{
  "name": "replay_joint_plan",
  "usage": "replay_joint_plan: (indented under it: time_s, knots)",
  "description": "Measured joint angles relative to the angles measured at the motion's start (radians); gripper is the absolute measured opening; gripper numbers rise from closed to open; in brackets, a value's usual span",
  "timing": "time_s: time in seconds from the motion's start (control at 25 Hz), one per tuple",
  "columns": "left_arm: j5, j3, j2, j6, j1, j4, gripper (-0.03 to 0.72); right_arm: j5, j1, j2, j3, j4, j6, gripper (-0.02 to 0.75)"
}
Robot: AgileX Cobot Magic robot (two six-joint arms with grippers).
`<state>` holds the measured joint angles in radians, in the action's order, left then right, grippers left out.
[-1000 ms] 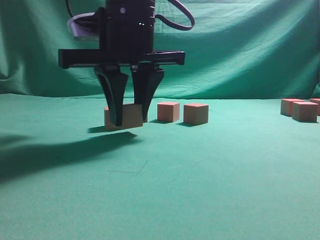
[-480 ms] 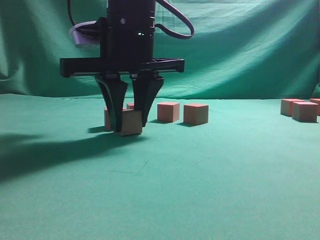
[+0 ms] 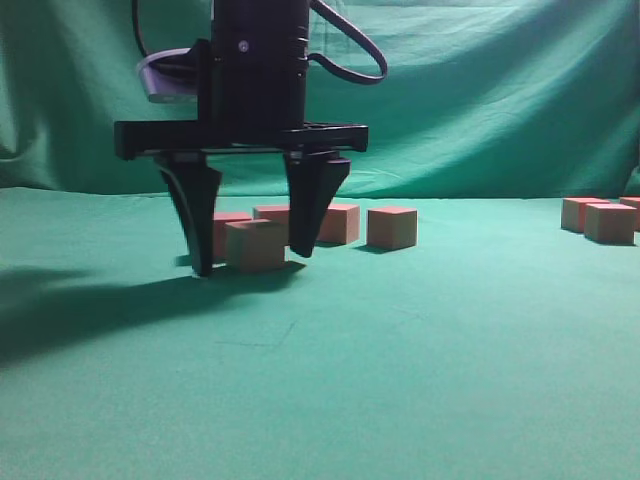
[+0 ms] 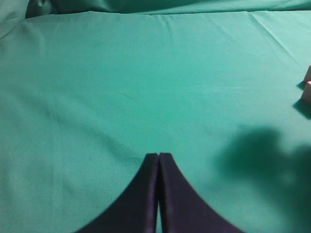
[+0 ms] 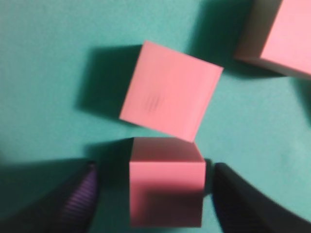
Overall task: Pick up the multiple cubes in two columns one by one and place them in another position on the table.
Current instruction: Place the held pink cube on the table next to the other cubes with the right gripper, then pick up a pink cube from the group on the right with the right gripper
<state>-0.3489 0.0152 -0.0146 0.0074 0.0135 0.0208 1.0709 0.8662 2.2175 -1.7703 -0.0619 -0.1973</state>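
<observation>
Letting go is what's happening here: the right gripper (image 3: 250, 262) was clamped on a cube (image 3: 255, 245) a second ago, carrying it just off the cloth, and now its fingers (image 3: 196, 215) stand spread wide with that cube sitting on the table (image 3: 420, 350) between them, clear of both pads. In the right wrist view you can see green cloth on either side of the cube (image 5: 166, 182), so it's free, not pinched.

Where it landed: right in front of two more cubes (image 3: 272, 212) on the left side of the exterior view, with another two (image 3: 391, 227) in the row just to the right. From above it sits almost touching the corner of a neighbouring cube (image 5: 170, 91), which is rotated a bit, so the columns aren't super tidy.

The left gripper (image 4: 158, 158) is parked off on its own over bare cloth, fingers pressed together, holding nothing.

What it means, I reckon: this placement is basically done, and the next thing is lifting straight up without clipping the cube or the ones behind it. A few cubes (image 3: 600, 217) are sitting far off at the right edge, so I'd guess those are next in line. Can't tell from here how many exactly.
</observation>
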Motion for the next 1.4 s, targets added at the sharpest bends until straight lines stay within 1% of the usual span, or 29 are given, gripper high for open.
replay_joint_plan:
  time_s: [0.08,0.24,0.52,0.68,0.92,1.04,1.2,1.4]
  knots:
    - [0.0,0.0,0.0,0.0,0.0,0.0,0.0,0.005,0.0,-0.009,0.0,0.001,0.002,0.59]
    - [0.0,0.0,0.0,0.0,0.0,0.0,0.0,0.049,0.0,-0.07,0.0,0.002,0.026,0.589]
    - [0.0,0.0,0.0,0.0,0.0,0.0,0.0,0.15,0.0,-0.25,0.0,0.0,0.088,0.589]
    - [0.0,0.0,0.0,0.0,0.0,0.0,0.0,0.165,0.0,-0.358,0.0,-0.052,0.105,0.589]
    - [0.0,0.0,0.0,0.0,0.0,0.0,0.0,0.171,-0.008,-0.552,0.005,-0.164,0.108,0.589]
    - [0.0,0.0,0.0,0.0,0.0,0.0,0.0,0.175,-0.053,-0.657,0.052,-0.198,0.111,0.589]
    - [0.0,0.0,0.0,0.0,0.0,0.0,0.0,0.178,-0.162,-0.778,0.184,-0.24,0.109,0.589]
    - [0.0,0.0,0.0,0.0,0.0,0.0,0.0,0.18,-0.37,-0.869,0.414,-0.252,0.081,0.589]
